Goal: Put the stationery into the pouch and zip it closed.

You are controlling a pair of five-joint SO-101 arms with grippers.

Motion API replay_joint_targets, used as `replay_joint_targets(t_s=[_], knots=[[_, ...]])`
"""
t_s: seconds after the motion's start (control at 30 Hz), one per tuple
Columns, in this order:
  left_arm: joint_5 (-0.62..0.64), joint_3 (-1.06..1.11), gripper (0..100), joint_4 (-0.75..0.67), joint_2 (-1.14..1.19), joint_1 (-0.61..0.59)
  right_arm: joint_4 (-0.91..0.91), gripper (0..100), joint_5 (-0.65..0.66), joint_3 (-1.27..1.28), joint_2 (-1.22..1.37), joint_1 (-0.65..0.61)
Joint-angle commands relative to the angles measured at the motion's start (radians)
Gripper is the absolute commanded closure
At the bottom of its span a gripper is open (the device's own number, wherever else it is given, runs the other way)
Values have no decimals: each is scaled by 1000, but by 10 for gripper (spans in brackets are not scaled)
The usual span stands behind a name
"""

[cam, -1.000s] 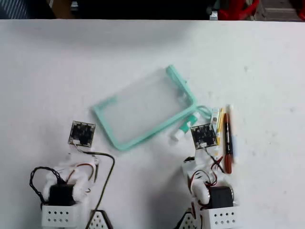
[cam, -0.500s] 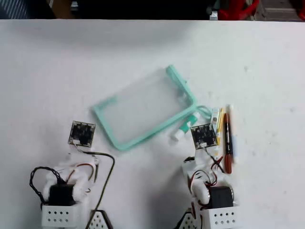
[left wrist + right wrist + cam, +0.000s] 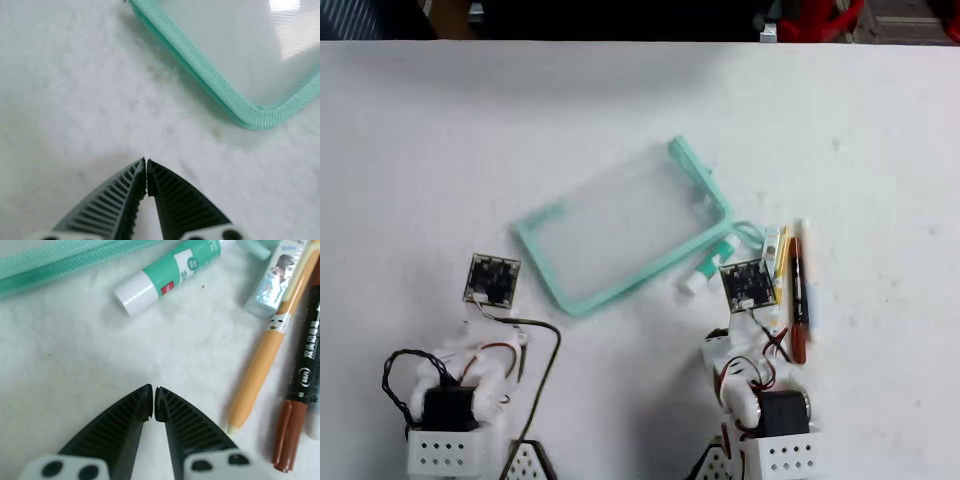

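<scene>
Pouch (image 3: 620,225) lies flat; glue stick (image 3: 170,272), eraser (image 3: 277,275), pen (image 3: 270,335) and marker (image 3: 300,375) rest beside 1 corner. Left gripper (image 3: 146,172), near another pouch corner, is pressed together; right gripper (image 3: 153,402), beside pouch, likewise.

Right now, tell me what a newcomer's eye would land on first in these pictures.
The clear pouch with mint-green trim lies slantwise in the middle of the table, with nothing visible inside it. Just off its right-hand corner in the high view lie a green glue stick, an orange pen and a brown marker. The left claw and the right claw are both shut and empty over bare table.
</scene>
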Motion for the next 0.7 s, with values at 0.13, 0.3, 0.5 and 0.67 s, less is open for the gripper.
replay_joint_targets(t_s=[0.13,0.3,0.5,0.67], knots=[[-9,-5,976,3,-7,12,4,981,-5,6,-2,-2],[-9,-5,976,0,-7,15,4,981,-8,6,-4,-2],[-9,-5,976,-44,-7,15,4,980,-8,6,-4,-4],[-9,-5,976,-212,-7,15,4,980,-8,6,-4,-4]])
